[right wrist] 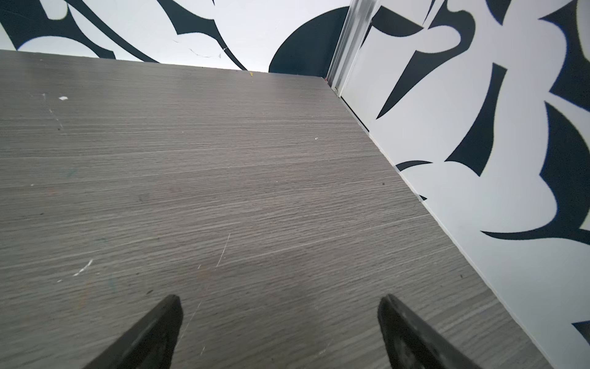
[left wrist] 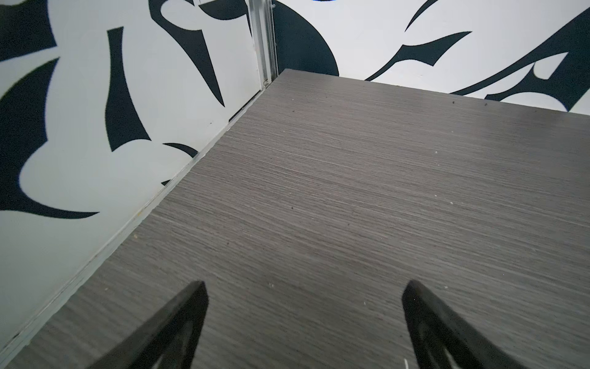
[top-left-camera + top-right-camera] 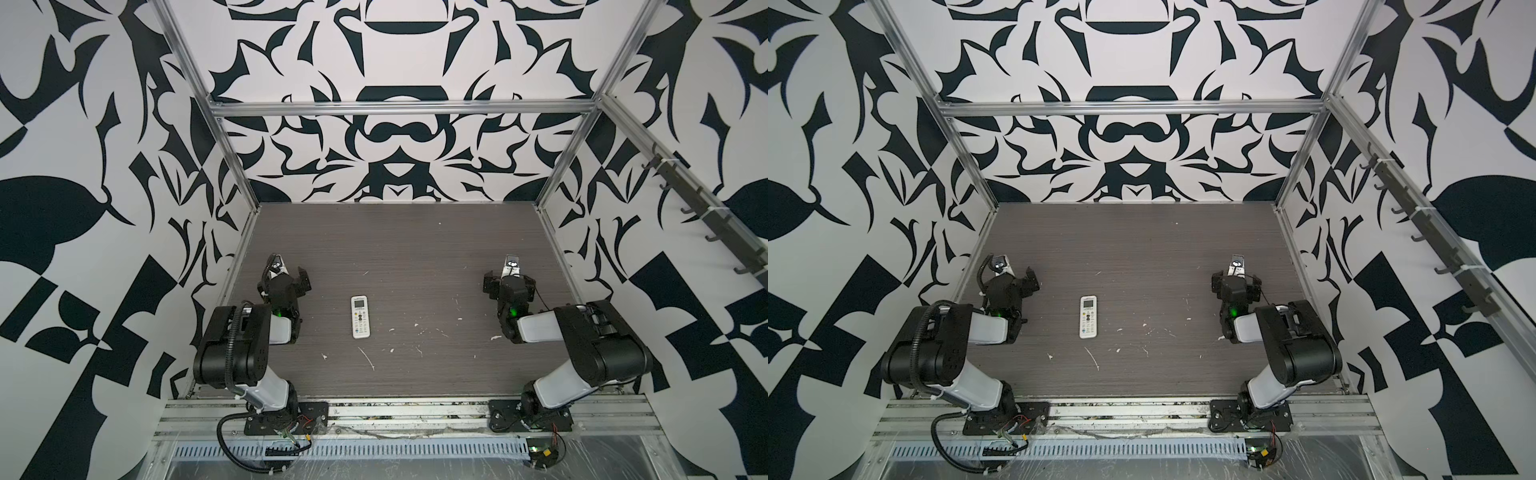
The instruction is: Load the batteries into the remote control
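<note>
The remote control (image 3: 360,316) (image 3: 1088,316) is a slim white handset lying face up near the table's middle, in both top views, with its small screen at the far end and rows of buttons toward the front. The batteries do not show in any view. My left gripper (image 3: 286,276) (image 3: 1013,278) (image 2: 306,284) rests low to the left of the remote, open, with only bare table between its fingers. My right gripper (image 3: 509,278) (image 3: 1235,280) (image 1: 280,297) rests far to the right of the remote, open and empty too. Neither wrist view shows the remote.
The grey wood-grain table (image 3: 415,241) carries white flecks and a scratch (image 3: 366,358) in front of the remote. Black-and-white patterned walls on an aluminium frame close in the left, right and back sides. A rail of hooks (image 3: 685,199) runs along the right wall.
</note>
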### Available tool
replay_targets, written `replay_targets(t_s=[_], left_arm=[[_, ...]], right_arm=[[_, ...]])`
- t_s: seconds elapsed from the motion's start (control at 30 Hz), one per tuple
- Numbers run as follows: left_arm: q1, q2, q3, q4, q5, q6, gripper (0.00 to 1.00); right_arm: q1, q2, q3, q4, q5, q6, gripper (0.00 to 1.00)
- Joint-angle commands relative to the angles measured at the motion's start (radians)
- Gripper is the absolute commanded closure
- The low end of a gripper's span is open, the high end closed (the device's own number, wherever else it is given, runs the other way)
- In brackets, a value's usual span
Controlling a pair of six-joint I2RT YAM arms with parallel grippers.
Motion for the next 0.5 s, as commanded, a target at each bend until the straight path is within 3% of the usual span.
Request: replay_targets(t_s=[0.0,0.47], left_arm=[[0.002,-0.016,0.008,0.006,0.008,-0.012,0.01],[0.003,-0.016,0.011,0.000,0.015,-0.012,0.01]], right_arm=[[0.003,-0.006,-0.003,0.049,-0.002,0.012,0.00],[0.003,-0.006,-0.003,0.048,-0.002,0.012,0.00]])
